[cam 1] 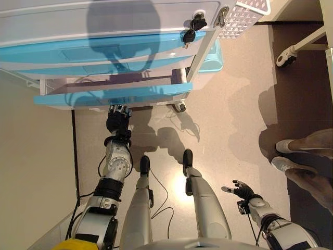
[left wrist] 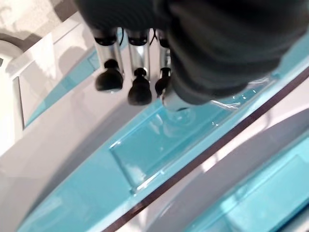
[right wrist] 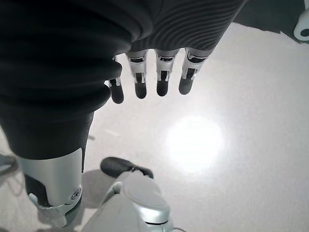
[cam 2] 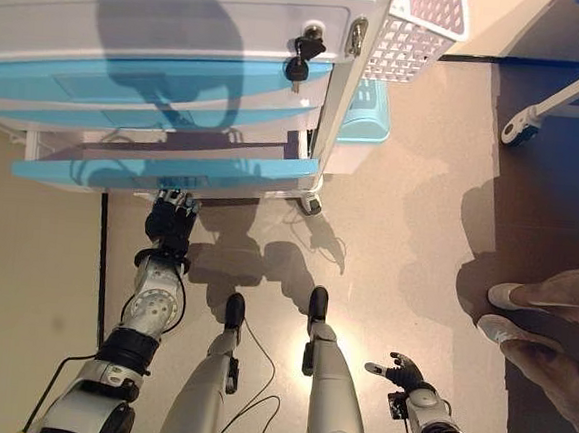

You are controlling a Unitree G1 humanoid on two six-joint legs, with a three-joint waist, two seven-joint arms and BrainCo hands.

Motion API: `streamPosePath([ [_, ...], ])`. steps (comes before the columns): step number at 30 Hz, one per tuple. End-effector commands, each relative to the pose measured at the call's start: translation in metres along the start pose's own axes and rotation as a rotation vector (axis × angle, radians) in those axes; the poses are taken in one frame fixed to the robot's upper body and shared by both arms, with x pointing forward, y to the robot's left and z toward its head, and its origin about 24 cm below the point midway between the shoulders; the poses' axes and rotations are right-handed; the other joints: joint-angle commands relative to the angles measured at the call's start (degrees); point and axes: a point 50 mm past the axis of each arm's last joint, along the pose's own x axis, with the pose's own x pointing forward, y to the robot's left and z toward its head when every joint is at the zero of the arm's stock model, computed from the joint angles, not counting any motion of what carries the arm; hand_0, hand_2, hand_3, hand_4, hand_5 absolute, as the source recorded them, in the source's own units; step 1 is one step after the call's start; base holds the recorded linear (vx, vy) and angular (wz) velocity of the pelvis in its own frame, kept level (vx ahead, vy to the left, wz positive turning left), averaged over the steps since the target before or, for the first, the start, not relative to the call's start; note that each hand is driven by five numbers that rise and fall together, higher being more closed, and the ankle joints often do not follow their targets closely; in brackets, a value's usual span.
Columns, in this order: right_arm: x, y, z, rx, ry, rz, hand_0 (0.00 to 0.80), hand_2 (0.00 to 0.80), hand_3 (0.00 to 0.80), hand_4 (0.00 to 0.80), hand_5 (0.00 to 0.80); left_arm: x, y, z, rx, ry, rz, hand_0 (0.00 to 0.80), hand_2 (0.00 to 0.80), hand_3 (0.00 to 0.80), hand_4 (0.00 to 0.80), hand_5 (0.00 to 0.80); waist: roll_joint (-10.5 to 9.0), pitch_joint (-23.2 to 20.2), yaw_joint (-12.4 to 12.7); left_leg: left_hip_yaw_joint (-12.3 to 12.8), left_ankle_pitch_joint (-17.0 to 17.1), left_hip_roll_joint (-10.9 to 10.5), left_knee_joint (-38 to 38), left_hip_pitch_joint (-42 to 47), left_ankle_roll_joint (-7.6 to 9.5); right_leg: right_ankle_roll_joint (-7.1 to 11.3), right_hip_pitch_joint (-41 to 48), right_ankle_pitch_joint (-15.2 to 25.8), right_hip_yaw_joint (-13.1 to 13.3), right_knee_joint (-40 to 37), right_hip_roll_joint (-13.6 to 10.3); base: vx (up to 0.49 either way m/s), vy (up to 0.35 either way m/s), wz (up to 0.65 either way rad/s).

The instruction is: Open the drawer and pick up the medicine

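Observation:
A white cabinet (cam 1: 104,18) has several blue-fronted drawers. Its lowest drawer (cam 1: 114,95) stands pulled out a little; a dark gap shows above its front and no medicine shows in any view. My left hand (cam 1: 118,120) is just below that drawer front, fingers on it. In the left wrist view its fingers (left wrist: 140,92) are closed, hooked on the blue front's recessed grip (left wrist: 159,150). My right hand (cam 1: 240,190) hangs low at my right side over the floor, fingers (right wrist: 161,77) straight and empty.
Keys (cam 1: 192,28) hang from a lock at the cabinet's top right corner. A white perforated basket (cam 1: 244,15) hangs on its side, with a blue bin (cam 1: 213,57) below. A person's shoes (cam 1: 291,156) stand at the right. A wheeled frame (cam 1: 286,56) is at upper right.

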Motion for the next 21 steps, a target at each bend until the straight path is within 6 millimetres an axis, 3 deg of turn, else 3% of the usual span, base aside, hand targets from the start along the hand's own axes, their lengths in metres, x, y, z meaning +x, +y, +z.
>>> streamPosePath([
  [1, -0.007, -0.008, -0.032, -0.050, 0.081, -0.011, 0.000, 0.000, 0.000, 0.000, 0.000, -0.002, -0.043, 0.055, 0.001, -0.238, -0.281, 0.800, 0.800, 0.800, 0.800, 0.800, -1.39, -3.91, 1.61, -1.89, -2.29, -2.87, 3.74, -4.43, 2.59, 2.03, -0.40, 0.96, -0.20, -0.34, 0.88, -0.008, -0.029, 0.10],
  [15, -0.010, -0.012, -0.043, -0.043, 0.117, -0.022, 0.000, 0.000, 0.000, 0.000, 0.000, -0.021, -0.020, 0.047, 0.040, -0.155, -0.277, 0.800, 0.800, 0.800, 0.800, 0.800, -1.90, -3.06, 6.28, -7.91, -0.86, -4.86, 4.50, -3.91, 2.13, 1.54, 0.69, -3.56, -5.81, 5.91, -1.39, 0.011, -0.050, 0.26],
  [21, -0.012, -0.011, -0.049, -0.049, 0.137, -0.024, 0.000, 0.000, 0.000, 0.000, 0.000, -0.031, -0.014, 0.034, 0.056, -0.076, -0.279, 0.800, 0.800, 0.800, 0.800, 0.800, -1.71, -2.68, 9.26, -13.01, 0.07, -6.30, 5.29, -4.49, 1.98, 0.87, 2.40, -6.37, -10.81, 8.70, -2.68, 0.025, -0.082, 0.50],
])
